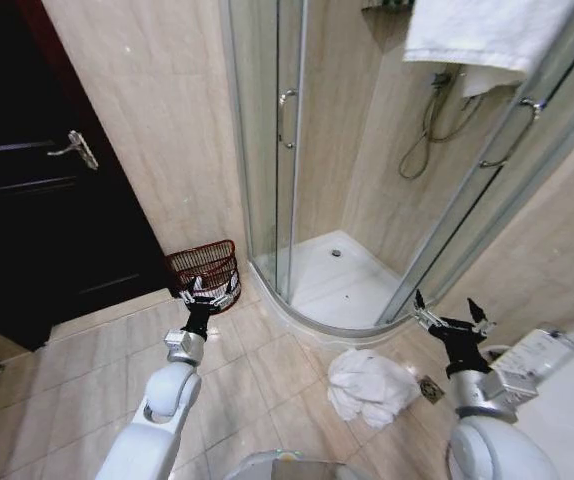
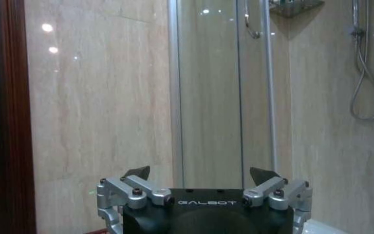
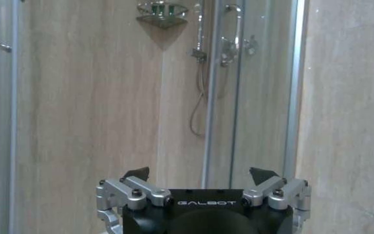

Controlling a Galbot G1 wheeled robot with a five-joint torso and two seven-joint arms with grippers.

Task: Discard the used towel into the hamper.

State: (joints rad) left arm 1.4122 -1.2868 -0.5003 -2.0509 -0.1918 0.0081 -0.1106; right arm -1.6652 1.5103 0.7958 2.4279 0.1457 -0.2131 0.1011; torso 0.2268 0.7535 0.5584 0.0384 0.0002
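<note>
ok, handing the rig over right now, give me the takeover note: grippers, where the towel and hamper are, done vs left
Left gripper: open, empty, raised in front of the hamper.
Right gripper: open, empty, raised near the shower enclosure, beyond the towel.
Used towel: crumpled on the floor tiles by the shower base, between the arms and nearer the right one.
Hamper: upright on the floor against the wall, between the dark door and the shower.
Done: nothing, towel untouched.
Left: pick up the towel and drop it in the hamper.
</note>
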